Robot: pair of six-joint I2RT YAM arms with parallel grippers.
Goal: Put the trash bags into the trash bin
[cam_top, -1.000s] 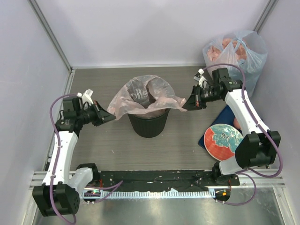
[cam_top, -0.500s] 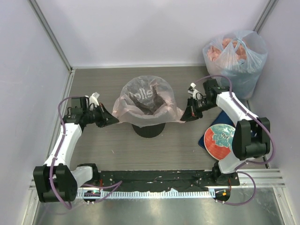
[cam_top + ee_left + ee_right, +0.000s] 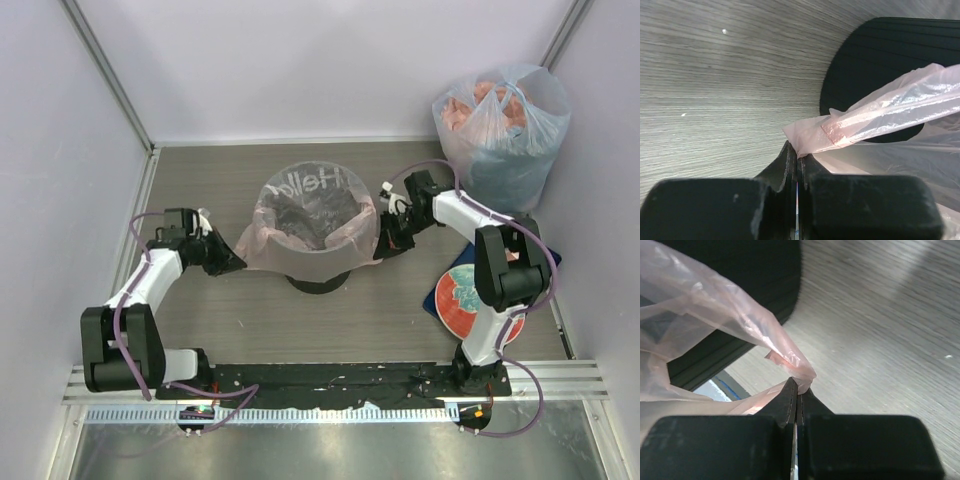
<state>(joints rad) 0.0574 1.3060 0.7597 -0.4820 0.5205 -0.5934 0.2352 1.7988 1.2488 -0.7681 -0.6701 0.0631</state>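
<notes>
Table [image 3: 200, 180]: grey wood-grain surface, walled on three sides, with both arm bases at its near edge.

Bulging clear-bluish bag [image 3: 505, 125]: stands in the far right corner with its handles knotted on top. Pink and blue contents show through it.

Trash bin [image 3: 318, 283]: round and black, upright at about the middle of the table. From above only its foot and dark interior show. Its ribbed black wall fills the upper part of the left wrist view [image 3: 875, 55] and of the right wrist view [image 3: 740, 270].

Pale pink trash bag [image 3: 300, 250]: its mouth is spread round over the bin's rim, and the film hangs down outside the near wall. White lettering shows on the far side. Two corners are drawn outward, one toward the left edge and one toward the right edge, each ending in a gripper.

Red-and-teal plate [image 3: 462, 305]: lies flat near the right edge, partly under the right arm and well apart from the bin.

Left gripper [image 3: 228, 262]: low on the bin's left side. Its fingers are pressed together on the bag's left corner — the wrist view shows the film [image 3: 890, 110] pinched at the tips [image 3: 796, 155].

Right gripper [image 3: 385, 245]: low on the bin's right side. Its fingers are likewise clamped on the right corner — a fold of film [image 3: 715, 315] runs into the tips [image 3: 799, 387].
</notes>
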